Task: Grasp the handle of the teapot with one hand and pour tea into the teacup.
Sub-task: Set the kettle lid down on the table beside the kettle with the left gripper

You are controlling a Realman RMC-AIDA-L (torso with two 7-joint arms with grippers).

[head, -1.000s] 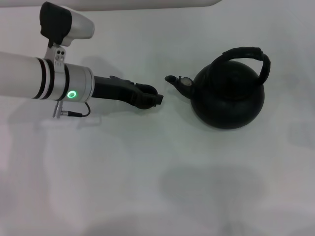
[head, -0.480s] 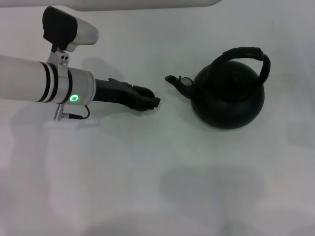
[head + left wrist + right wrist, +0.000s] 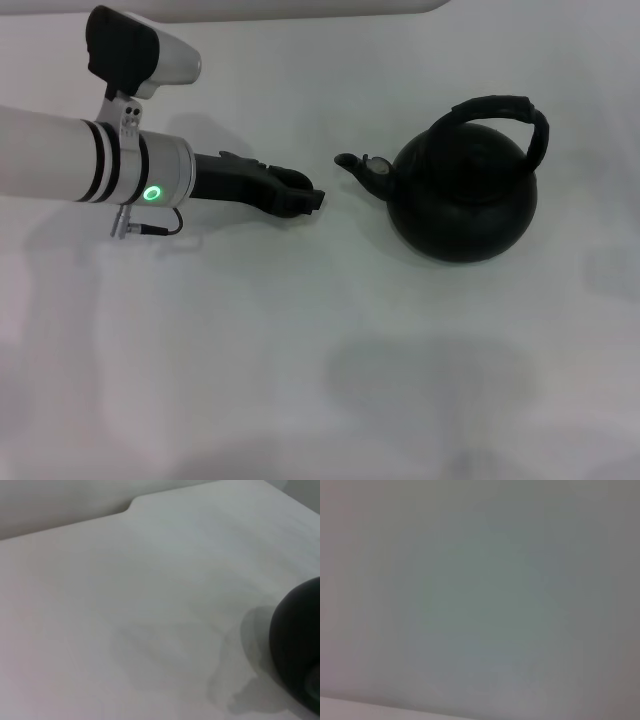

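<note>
Arm on your left first: the white left arm (image 3: pixel 70 155) reaches in from the left edge over the white table (image 3: pixel 300 350), a green ring light glowing at its wrist. Its black left gripper (image 3: pixel 305 198) points toward the teapot's spout (image 3: pixel 352 162) and sits near it, not touching. You cannot tell how far its fingers are parted; nothing shows in their grasp. Further right stands the teapot (image 3: pixel 462 200), upright on the table, spout aimed left, lid on, with the handle (image 3: pixel 495 108) arching free over its top. The left wrist view catches only a dark curve of the teapot's body (image 3: pixel 297 645). No teacup appears in any view.
</note>
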